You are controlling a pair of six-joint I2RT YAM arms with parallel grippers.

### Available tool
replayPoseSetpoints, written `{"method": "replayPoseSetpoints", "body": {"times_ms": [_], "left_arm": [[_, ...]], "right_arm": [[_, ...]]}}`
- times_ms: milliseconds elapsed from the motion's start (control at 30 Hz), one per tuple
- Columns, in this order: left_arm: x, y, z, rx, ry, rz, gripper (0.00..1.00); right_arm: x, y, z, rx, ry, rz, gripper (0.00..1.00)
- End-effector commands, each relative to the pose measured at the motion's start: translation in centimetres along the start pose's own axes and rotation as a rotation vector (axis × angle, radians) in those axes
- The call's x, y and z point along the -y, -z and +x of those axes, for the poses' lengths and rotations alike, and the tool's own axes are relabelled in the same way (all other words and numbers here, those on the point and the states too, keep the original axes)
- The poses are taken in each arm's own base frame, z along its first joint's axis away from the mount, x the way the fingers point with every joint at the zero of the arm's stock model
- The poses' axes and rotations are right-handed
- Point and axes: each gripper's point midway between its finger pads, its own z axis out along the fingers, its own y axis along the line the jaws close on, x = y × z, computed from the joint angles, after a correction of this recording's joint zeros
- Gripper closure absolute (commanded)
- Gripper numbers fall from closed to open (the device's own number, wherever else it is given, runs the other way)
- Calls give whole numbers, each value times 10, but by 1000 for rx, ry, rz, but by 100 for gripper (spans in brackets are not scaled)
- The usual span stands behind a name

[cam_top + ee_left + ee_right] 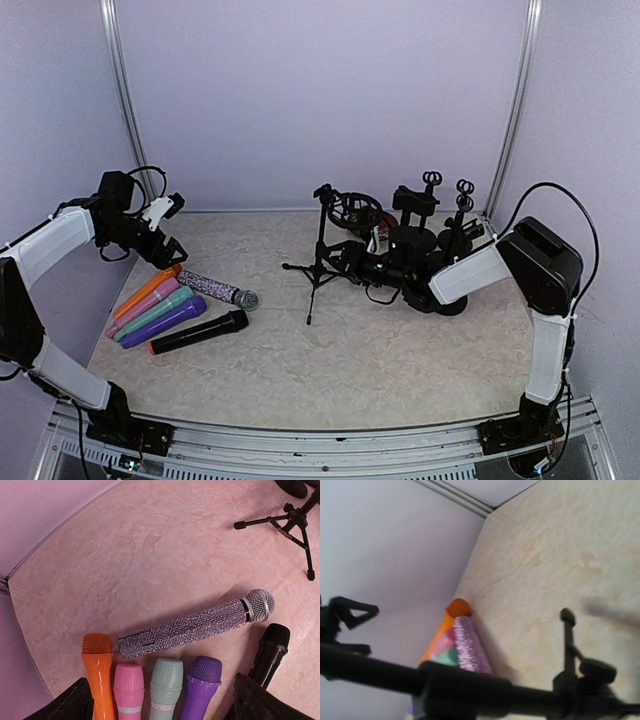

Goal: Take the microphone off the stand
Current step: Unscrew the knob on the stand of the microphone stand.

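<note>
A black tripod stand point(320, 240) stands mid-table with its top clip empty; its legs show in the left wrist view point(295, 522). A glittery purple microphone point(215, 290) lies on the table left of it point(200, 625). My left gripper point(168, 228) is open and empty, hovering above the microphone's handle end point(162, 705). My right gripper point(338, 260) is at the stand's pole and is still part open. The pole point(380, 672) crosses the right wrist view as a blurred black bar.
Orange point(100, 675), pink point(129, 687), teal point(165, 682) and purple point(202, 680) microphones lie side by side at the left, with a black one point(200, 331) beside them. More black stands and a shock mount point(355, 210) crowd the back right corner.
</note>
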Motion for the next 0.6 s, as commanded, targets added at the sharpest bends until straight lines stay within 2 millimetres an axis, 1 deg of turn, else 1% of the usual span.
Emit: {"method": "replayPoseSetpoints", "body": {"times_ms": [0,100,200,367,500,567], "left_arm": [[-3,6,-5,24,-10,-11,5],[-3,6,-6,23,-9,-11,6],[-3,6,-6,23,-6,-9,6],[-3,5,-6,19,0,-4,6],[-3,5,-5,17,-3,-7,6],[-3,5,-5,15,-1,-9,6]], "right_arm": [[11,5,0,-21,205,96,47],[3,1,0,-38,272,80,47],[-2,-2,-1,-46,290,63,46],[-23,-7,-8,-40,305,-22,46],[-40,-5,-15,-20,356,-66,45],[-41,-1,-15,-15,396,-70,46]]}}
